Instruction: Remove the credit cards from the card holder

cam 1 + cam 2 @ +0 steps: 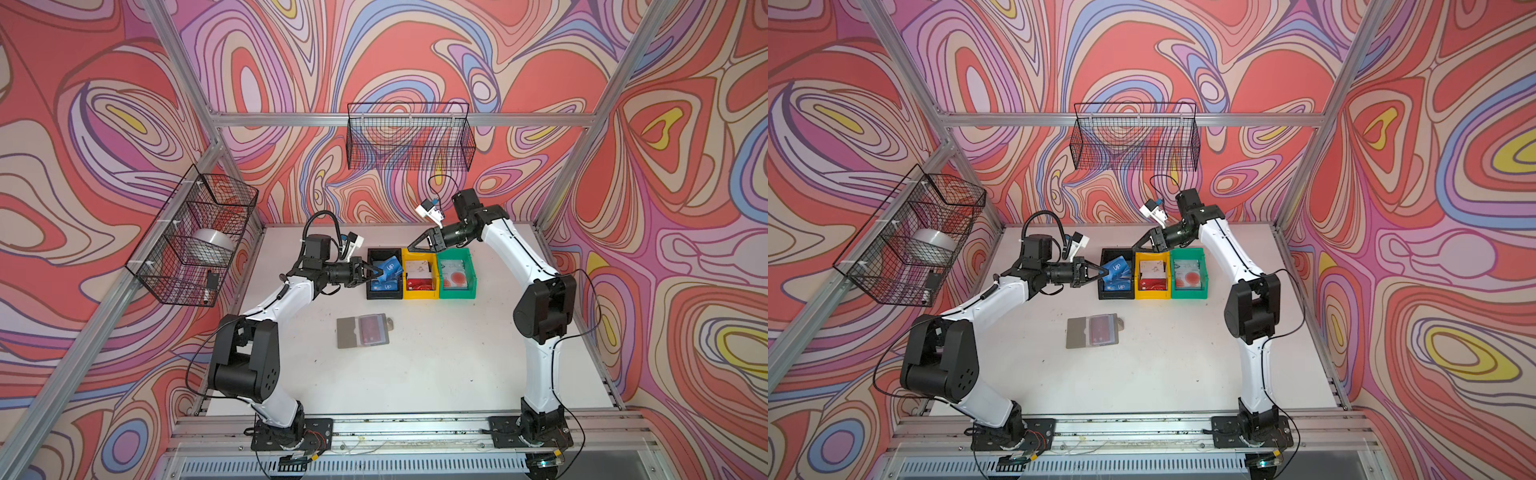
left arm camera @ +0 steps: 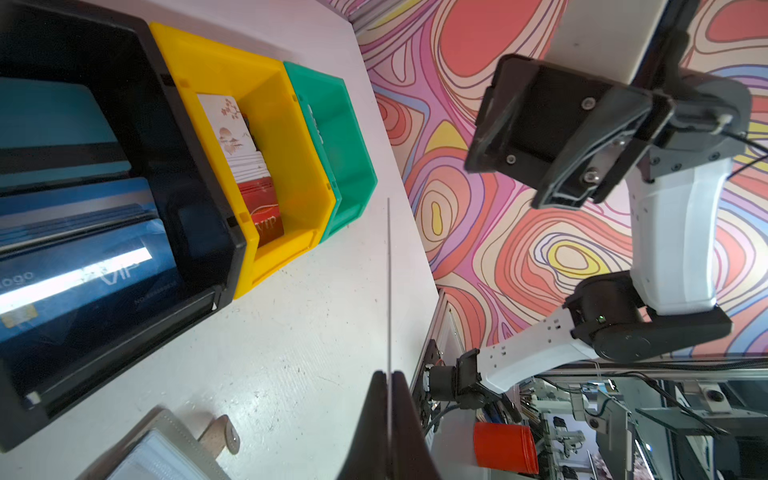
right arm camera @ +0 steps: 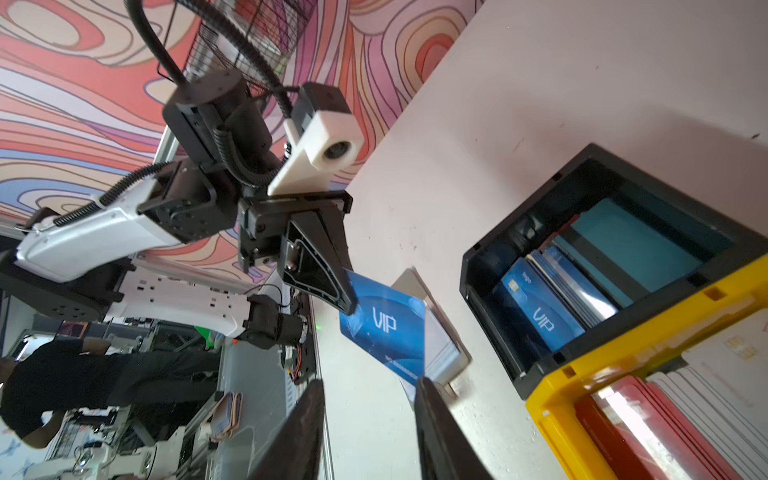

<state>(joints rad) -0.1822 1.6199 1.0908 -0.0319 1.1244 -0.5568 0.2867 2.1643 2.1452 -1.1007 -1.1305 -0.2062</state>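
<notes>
My left gripper (image 1: 376, 272) is shut on a blue credit card (image 1: 391, 266) with white lettering, held tilted over the black bin (image 1: 384, 296). The left wrist view shows that card (image 2: 389, 291) edge-on as a thin line between the closed fingertips (image 2: 380, 384). The grey card holder (image 1: 349, 332) lies open on the table in front of the bins, with a red card (image 1: 372, 328) in its clear pocket. My right gripper (image 1: 412, 245) hovers open over the back of the yellow bin (image 1: 419, 294), nothing between its fingers (image 3: 422, 390). The right wrist view shows the blue card (image 3: 382, 324) before the card holder (image 3: 442, 340).
The black bin holds more blue cards, the yellow bin red and white ones, and the green bin (image 1: 457, 294) whitish cards with red spots. Wire baskets hang on the left wall (image 1: 191, 232) and on the back wall (image 1: 409, 137).
</notes>
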